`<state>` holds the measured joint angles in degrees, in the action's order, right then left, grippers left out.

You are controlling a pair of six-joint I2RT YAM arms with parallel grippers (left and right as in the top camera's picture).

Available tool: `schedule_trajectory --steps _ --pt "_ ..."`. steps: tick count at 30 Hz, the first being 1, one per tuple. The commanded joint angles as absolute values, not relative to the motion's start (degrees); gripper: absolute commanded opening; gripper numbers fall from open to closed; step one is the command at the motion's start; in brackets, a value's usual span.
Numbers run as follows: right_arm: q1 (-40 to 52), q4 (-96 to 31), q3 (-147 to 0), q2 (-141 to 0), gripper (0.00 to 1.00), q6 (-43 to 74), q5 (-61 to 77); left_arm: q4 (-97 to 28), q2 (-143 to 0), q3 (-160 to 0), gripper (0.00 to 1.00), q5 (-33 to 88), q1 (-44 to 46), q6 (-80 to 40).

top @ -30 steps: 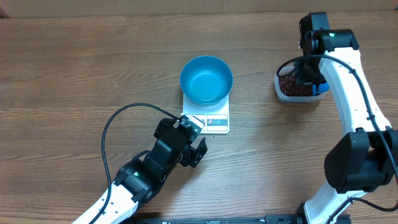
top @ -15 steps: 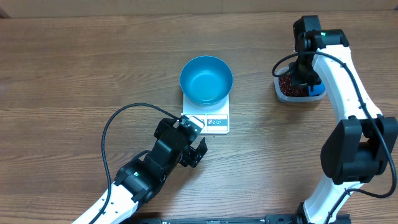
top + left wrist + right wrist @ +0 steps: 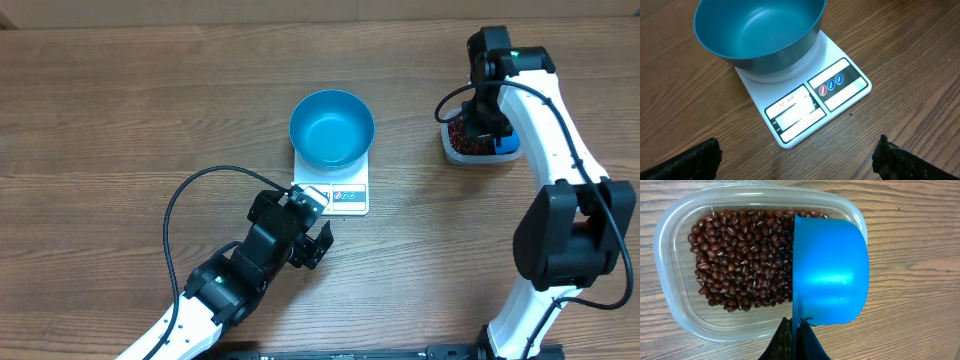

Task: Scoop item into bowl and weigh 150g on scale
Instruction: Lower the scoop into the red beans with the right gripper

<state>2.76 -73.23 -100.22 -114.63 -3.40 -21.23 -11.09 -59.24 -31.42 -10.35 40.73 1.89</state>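
Note:
The teal-blue bowl (image 3: 332,128) (image 3: 757,35) stands on the white scale (image 3: 342,197) (image 3: 812,102), and its inside shows no beans. My left gripper (image 3: 312,238) (image 3: 796,167) is open just in front of the scale's display edge, with bare table between its fingers (image 3: 692,160). My right gripper (image 3: 486,128) (image 3: 799,336) is shut on the handle of a small blue scoop (image 3: 830,272). The scoop is turned on its side over the right part of a clear tub (image 3: 455,152) (image 3: 670,280). The item, dark red-brown beans (image 3: 740,260), lies in that tub.
A black cable (image 3: 185,195) loops across the wooden table left of my left arm. My right arm (image 3: 560,150) runs down the right side of the table.
My right gripper with the scoop has shifted a little to the left over the tub. The left arm, bowl and scale have not moved.

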Motion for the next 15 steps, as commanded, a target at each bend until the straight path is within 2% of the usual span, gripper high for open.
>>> schedule_trajectory --steps 1,15 --pt "2.6 -73.9 -101.2 -115.7 0.04 -3.0 -20.9 -11.0 -58.8 -31.1 1.0 -10.9 40.4 2.6" --pt "2.6 -73.7 -101.2 -115.7 0.04 -3.2 -11.7 -11.0 -58.8 -31.1 1.0 -10.9 40.4 2.6"
